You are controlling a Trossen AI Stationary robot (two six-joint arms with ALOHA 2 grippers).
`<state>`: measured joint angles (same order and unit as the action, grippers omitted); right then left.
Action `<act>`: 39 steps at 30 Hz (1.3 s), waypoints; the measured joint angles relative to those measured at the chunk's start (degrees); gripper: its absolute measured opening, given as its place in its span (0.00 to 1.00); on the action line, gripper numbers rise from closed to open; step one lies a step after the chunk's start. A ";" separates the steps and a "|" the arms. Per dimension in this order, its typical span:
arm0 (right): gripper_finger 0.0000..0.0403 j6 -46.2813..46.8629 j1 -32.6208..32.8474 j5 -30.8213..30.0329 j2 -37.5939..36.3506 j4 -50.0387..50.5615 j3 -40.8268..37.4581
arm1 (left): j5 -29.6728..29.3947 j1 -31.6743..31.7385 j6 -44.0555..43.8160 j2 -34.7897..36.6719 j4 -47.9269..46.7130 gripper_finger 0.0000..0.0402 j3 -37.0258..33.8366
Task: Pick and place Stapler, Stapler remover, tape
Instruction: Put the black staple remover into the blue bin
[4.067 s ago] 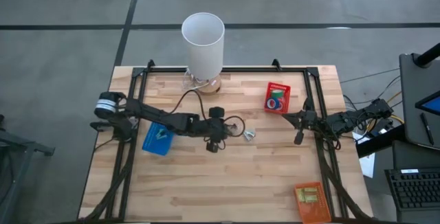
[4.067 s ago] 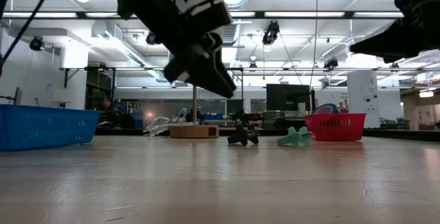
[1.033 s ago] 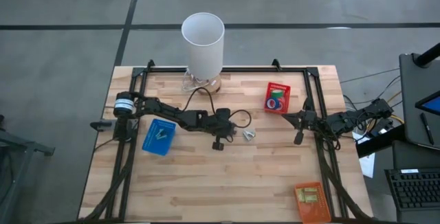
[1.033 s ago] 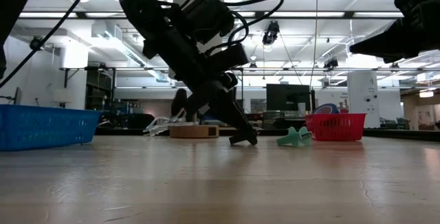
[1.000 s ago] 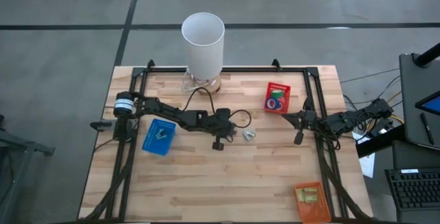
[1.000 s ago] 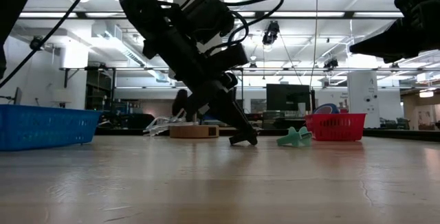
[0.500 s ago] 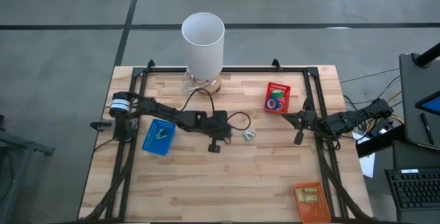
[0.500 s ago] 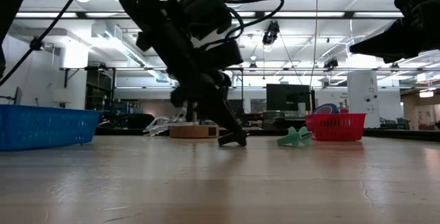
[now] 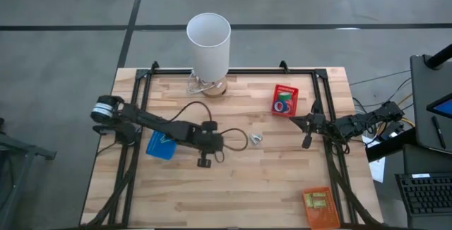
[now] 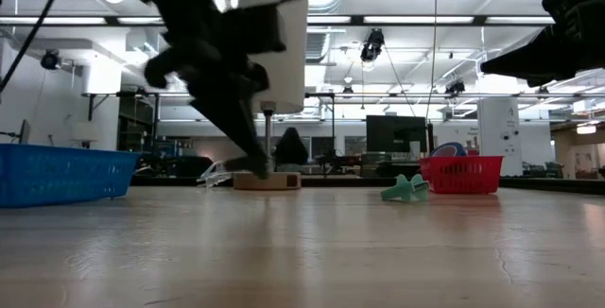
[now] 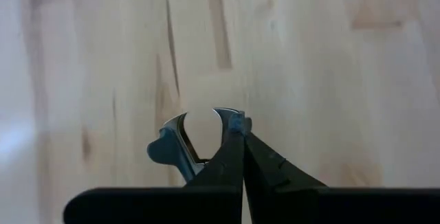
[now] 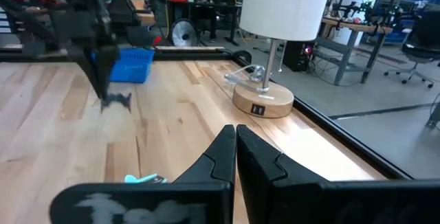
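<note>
Left gripper (image 9: 205, 162) mid-table, fingertips pinching a small dark metal claw-shaped staple remover (image 11: 187, 143) above the wooden tabletop (image 9: 268, 180), blue plastic bin (image 9: 161, 146) just beside its arm, right gripper (image 9: 305, 142) pressed together, waiting at the table's right side.

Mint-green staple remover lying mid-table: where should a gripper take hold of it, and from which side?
Probably across the narrow middle of the mint-green plastic staple remover, coming straight down from above. It lies low on the wooden table with its wings flaring outward, so a level approach would find little to close on. Which way its claws face cannot be told.
</note>
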<state>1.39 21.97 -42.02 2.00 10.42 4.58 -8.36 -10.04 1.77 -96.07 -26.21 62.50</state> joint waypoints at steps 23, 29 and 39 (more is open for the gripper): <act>0.02 0.00 -0.01 0.00 0.00 0.02 0.00 | -19.80 -16.44 -45.30 23.32 -42.25 0.01 -8.69; 0.02 -0.07 0.01 0.00 0.00 0.02 0.00 | -18.68 -16.55 -51.50 28.83 -41.17 0.01 -16.91; 0.02 -0.04 -0.01 0.00 0.00 0.02 0.00 | -15.68 -16.46 -54.87 31.53 -34.76 0.08 -25.18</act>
<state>1.34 21.96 -42.02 2.00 10.44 4.58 -24.04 -26.50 -53.10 -64.54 -60.98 37.32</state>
